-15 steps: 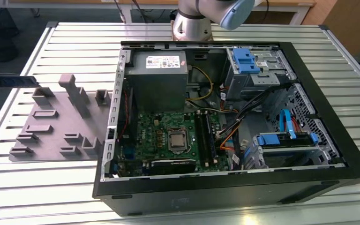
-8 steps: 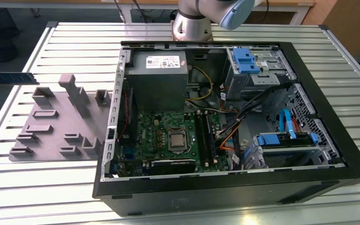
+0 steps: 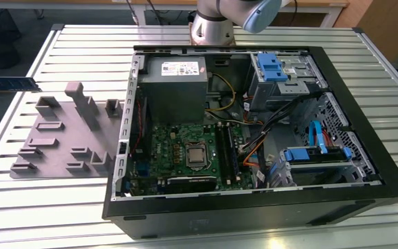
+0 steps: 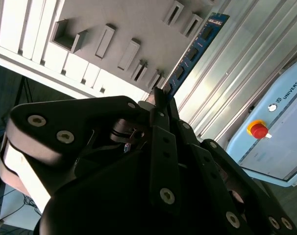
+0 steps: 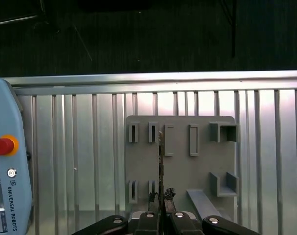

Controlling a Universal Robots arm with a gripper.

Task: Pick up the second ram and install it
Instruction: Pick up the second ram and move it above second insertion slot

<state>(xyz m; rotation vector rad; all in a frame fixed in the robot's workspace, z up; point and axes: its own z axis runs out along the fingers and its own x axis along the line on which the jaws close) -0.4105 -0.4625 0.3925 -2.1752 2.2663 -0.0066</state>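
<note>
The second ram [image 4: 195, 49] is a thin dark board with black chips, sticking out from between my fingertips. My gripper [image 4: 160, 98] is shut on one end of it. Seen edge-on in the first wrist view, the ram [image 5: 160, 161] is a narrow line running out from the gripper [image 5: 161, 198] over the gray tray [image 5: 180, 169]. At the exterior view's left edge the ram [image 3: 12, 83] hangs in the air, left of the tray [image 3: 54, 140] and apart from it. The open computer case [image 3: 254, 129] holds the motherboard [image 3: 185, 153], with dark memory slots [image 3: 228, 150] beside the processor.
Upright blocks and slots cover the gray tray, which lies on a ribbed metal table [image 3: 60, 207] left of the case. A pendant with a red stop button [image 5: 2, 146] rests on the table. Cables, a power supply [image 3: 173, 83] and blue drive brackets [image 3: 271, 67] crowd the case.
</note>
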